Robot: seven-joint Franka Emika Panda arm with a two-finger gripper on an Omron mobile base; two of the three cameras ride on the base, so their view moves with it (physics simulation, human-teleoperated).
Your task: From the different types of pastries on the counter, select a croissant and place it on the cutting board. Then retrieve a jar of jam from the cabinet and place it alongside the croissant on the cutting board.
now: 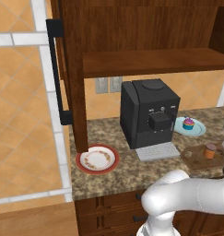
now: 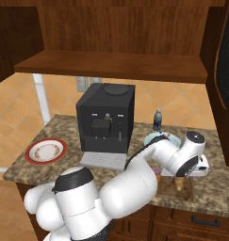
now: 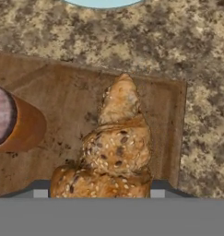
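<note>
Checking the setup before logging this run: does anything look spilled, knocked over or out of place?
Nothing stands out. The croissant and the jar of jam sit side by side on the cutting board, jar upright, nothing spilled.

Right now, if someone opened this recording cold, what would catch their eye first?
Probably the black coffee machine, standing mid-counter under the open wooden cabinet. Next, the hand view: the croissant lies on the cutting board, with the jar of jam standing beside it on the same board. Off to the sides sit a frosted cupcake on a pale blue plate and a red-rimmed plate.
</note>
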